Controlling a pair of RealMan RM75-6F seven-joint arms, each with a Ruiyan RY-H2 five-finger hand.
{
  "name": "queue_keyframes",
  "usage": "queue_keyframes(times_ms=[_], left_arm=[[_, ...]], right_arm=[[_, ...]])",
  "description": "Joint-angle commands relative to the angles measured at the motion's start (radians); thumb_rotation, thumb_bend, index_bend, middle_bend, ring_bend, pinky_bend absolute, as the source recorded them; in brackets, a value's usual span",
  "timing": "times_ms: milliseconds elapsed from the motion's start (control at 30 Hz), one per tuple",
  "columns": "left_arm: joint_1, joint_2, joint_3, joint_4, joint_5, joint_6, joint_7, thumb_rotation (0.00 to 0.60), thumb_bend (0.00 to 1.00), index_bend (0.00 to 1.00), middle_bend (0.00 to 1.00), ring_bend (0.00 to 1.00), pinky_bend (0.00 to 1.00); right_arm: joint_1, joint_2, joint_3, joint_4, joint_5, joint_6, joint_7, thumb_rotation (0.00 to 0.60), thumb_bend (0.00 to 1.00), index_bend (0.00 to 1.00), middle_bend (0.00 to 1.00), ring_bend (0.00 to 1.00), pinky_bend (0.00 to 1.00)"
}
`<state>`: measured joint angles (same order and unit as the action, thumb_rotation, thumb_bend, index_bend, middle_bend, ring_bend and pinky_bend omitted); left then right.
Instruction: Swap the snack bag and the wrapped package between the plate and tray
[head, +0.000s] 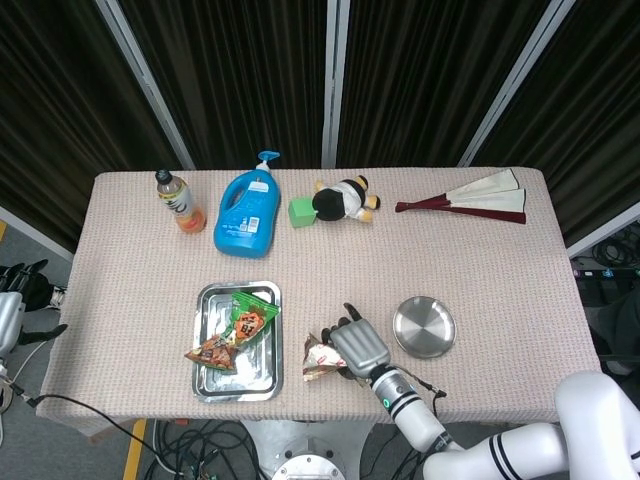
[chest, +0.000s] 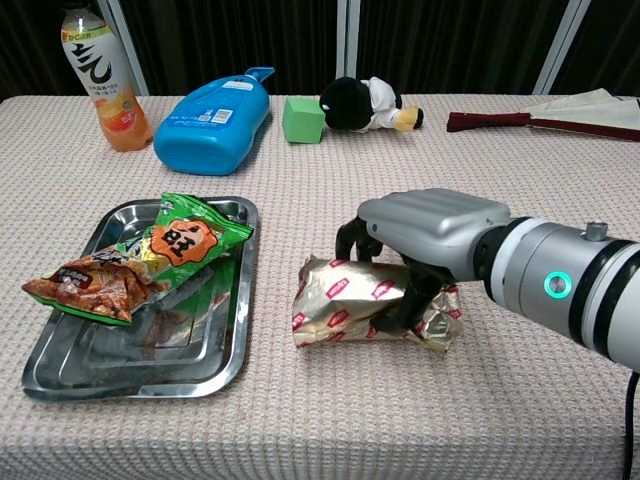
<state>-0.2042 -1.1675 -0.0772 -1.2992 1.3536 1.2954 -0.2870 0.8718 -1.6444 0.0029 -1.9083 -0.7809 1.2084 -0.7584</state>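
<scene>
Gripping the wrapped package, our right hand has its fingers clamped over it. Left of the fingers, a tray holds the snack bag. Our left hand's fingers are spread open.

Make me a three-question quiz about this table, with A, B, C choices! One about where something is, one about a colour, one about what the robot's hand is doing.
1. Where is the snack bag?
A. On the round plate
B. In the tray
C. Beside the fan

2. What colour is the soap bottle?
A. Blue
B. Red
C. Yellow

3. What is the right hand doing?
A. Hanging open
B. Pressing the cube
C. Gripping the wrapped package

Answers: 1 B, it lies in the tray. 2 A, its body is blue. 3 C, fingers curl around the foil.
</scene>
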Motion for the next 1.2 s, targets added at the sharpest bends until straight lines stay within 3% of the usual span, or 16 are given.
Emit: queue_keyframes(times_ms=[33,333,633,767,867,967,1067,1200], left_arm=[[0.001,0.006,-0.003,-0.008,0.005,0.006,0.0,0.6,0.09,0.1,0.12,0.05,0.13],[0.002,0.026,-0.008,-0.063,0.034,0.026,0.003,0.6,0.09,0.1,0.12,0.05,0.13],[0.005,0.032,-0.006,-0.087,0.045,0.033,0.017,0.6,0.09,0.1,0.12,0.05,0.13],[0.008,0.035,-0.006,-0.092,0.045,0.034,0.015,0.6,0.09,0.1,0.12,0.05,0.13],[0.01,0.037,-0.005,-0.094,0.05,0.039,0.014,0.6,0.09,0.1,0.12,0.05,0.13],[0.013,0.04,-0.004,-0.1,0.057,0.046,0.012,0.6,0.09,0.1,0.12,0.05,0.13],[0.014,0.044,-0.001,-0.106,0.066,0.05,0.014,0.6,0.09,0.1,0.12,0.05,0.13],[0.014,0.052,0.0,-0.124,0.081,0.06,0.021,0.6,0.09,0.1,0.12,0.05,0.13]], right_arm=[[-0.021,0.058,0.012,-0.034,-0.045,0.019,0.027,0.6,0.25,0.64,0.62,0.27,0.0],[-0.118,0.284,-0.006,-0.032,-0.098,0.03,0.159,0.6,0.24,0.64,0.62,0.26,0.0],[-0.191,0.314,-0.033,0.109,-0.142,-0.07,0.317,0.6,0.2,0.61,0.58,0.25,0.0],[-0.199,0.299,-0.026,0.151,-0.151,-0.101,0.334,0.6,0.16,0.48,0.49,0.17,0.0],[-0.195,0.307,-0.024,0.158,-0.15,-0.141,0.337,0.6,0.1,0.26,0.29,0.04,0.0],[-0.193,0.324,-0.019,0.152,-0.149,-0.169,0.338,0.6,0.04,0.04,0.1,0.0,0.0],[-0.199,0.337,-0.012,0.145,-0.151,-0.175,0.35,0.6,0.0,0.0,0.02,0.0,0.0],[-0.222,0.377,-0.006,0.103,-0.187,-0.16,0.385,0.6,0.0,0.0,0.0,0.0,0.0]])
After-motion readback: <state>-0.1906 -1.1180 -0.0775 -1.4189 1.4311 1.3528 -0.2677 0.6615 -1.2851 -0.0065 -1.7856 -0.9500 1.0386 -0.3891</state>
